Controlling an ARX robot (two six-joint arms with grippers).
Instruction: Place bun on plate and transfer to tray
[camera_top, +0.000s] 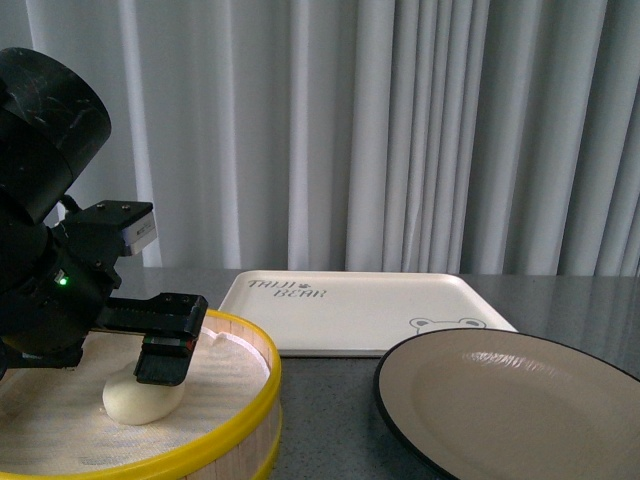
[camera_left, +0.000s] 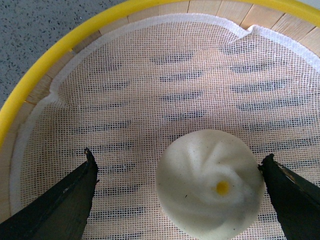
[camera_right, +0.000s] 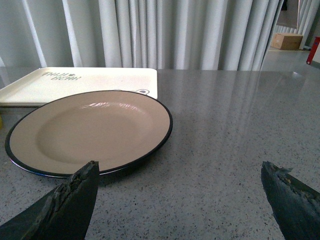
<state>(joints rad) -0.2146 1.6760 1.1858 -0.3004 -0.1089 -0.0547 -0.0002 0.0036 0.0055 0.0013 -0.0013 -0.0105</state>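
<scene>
The plate (camera_top: 520, 400) runs off the front view's edge and hides the near right corner of the tray (camera_top: 350, 310). Left of the plate, the left gripper (camera_top: 160, 375) covers the top of the bun (camera_top: 135, 403).

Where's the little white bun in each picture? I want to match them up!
Front view: the bun sits low on the left, inside the yellow-rimmed steamer, under the left hand.
Left wrist view: the bun lies on the steamer's mesh between the open hand's fingers.
Right wrist view: not in it; only the plate and tray show.
Shared landmark: the steamer's yellow rim, in the front and left wrist views.
</scene>
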